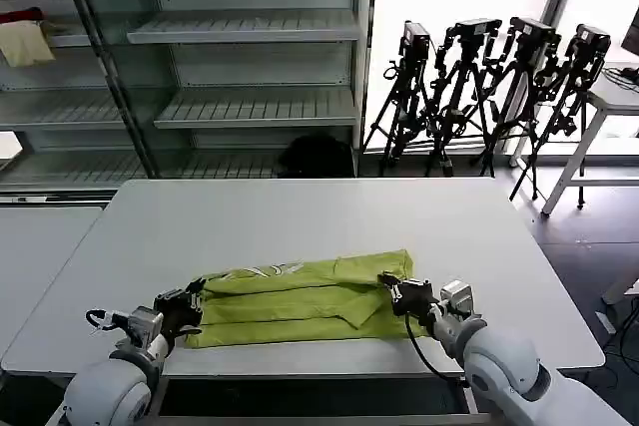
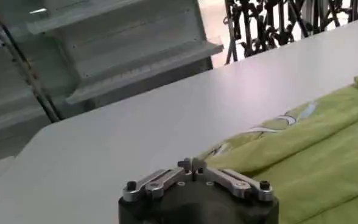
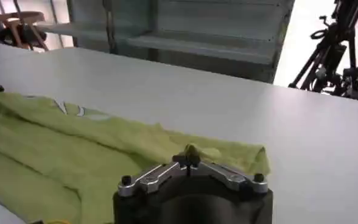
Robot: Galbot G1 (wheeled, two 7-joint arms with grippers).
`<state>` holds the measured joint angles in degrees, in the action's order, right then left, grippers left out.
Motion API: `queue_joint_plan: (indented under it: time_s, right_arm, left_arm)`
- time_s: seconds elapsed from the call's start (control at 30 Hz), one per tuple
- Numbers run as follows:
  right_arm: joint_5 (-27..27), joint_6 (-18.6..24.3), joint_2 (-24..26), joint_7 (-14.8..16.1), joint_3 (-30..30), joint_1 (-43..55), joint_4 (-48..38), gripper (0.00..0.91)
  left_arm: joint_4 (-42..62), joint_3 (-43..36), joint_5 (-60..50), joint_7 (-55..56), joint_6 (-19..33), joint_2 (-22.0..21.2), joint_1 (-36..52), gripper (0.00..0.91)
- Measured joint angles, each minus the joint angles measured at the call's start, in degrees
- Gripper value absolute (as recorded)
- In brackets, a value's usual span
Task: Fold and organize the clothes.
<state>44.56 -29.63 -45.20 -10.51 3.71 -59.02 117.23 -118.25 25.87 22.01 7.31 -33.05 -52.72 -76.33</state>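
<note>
The clothes are one lime-green T-shirt (image 1: 300, 296), folded into a long band across the near part of the white table (image 1: 300, 212). A bit of white print shows on its far edge. My left gripper (image 1: 192, 298) is at the band's left end, fingers shut on the cloth's corner (image 2: 192, 164). My right gripper (image 1: 387, 284) is at the right end, and a small tuft of green fabric is pinched between its shut tips (image 3: 188, 159). In the wrist views the T-shirt (image 2: 313, 158) (image 3: 57, 152) lies flat and stretches away from each gripper.
Metal shelving (image 1: 250, 107) stands behind the table, with a cream cloth (image 1: 25, 42) on a left shelf and a black bundle (image 1: 318, 155) on the floor. Camera tripods (image 1: 479, 77) stand at the back right. A second table (image 1: 30, 246) adjoins on the left.
</note>
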Motion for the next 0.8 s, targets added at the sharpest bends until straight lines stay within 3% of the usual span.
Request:
queue_joint_plan:
  time_s: [0.1, 0.13, 0.17, 0.2, 0.8]
  right_arm:
    - [0.5, 0.1, -0.6, -2.5, -0.1, -1.4, 0.7, 0.0]
    - [0.6, 0.1, -0.9, -3.4, -0.2, -1.7, 0.7, 0.655]
    - [0.7, 0.2, -1.1, -4.4, -0.3, -2.0, 0.8, 0.907]
    - [0.7, 0.2, -1.3, -5.4, -0.4, -2.2, 0.9, 0.907]
    - [3.1, -1.1, -2.3, -23.5, 0.7, -4.0, 6.8, 0.907]
  left_arm:
    - [0.6, 0.0, -0.4, 0.1, 0.0, -0.1, -0.2, 0.05]
    - [0.8, -0.2, -0.5, 0.2, 0.0, -0.2, -0.2, 0.181]
    - [1.0, -0.3, -0.6, 0.2, 0.0, -0.3, -0.2, 0.363]
    - [1.2, -0.3, -0.7, 0.3, 0.0, -0.4, -0.2, 0.907]
    - [-3.5, 2.2, -4.4, 0.4, -0.1, 2.8, -4.6, 0.907]
